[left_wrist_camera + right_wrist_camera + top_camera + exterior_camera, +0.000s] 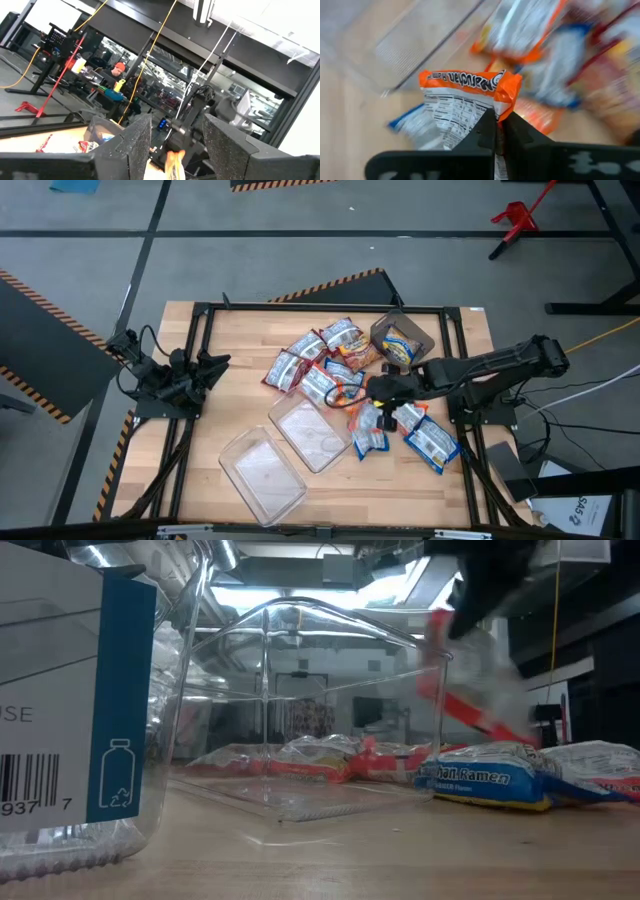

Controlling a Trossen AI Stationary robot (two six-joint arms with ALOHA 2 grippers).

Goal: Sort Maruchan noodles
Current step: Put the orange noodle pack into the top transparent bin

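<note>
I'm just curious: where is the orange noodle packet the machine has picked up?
The right gripper pinches the orange noodle packet, lifted over the pile at the table's middle, beside the nearer clear tub.

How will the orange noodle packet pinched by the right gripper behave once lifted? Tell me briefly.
The orange noodle packet probably hangs loosely: the right gripper is shut on just one edge, and its wrapper looks crinkly. It seems light, since that thin pinch carries it. The glossy film may be slippery, so it could slide out during a fast swing.
</note>
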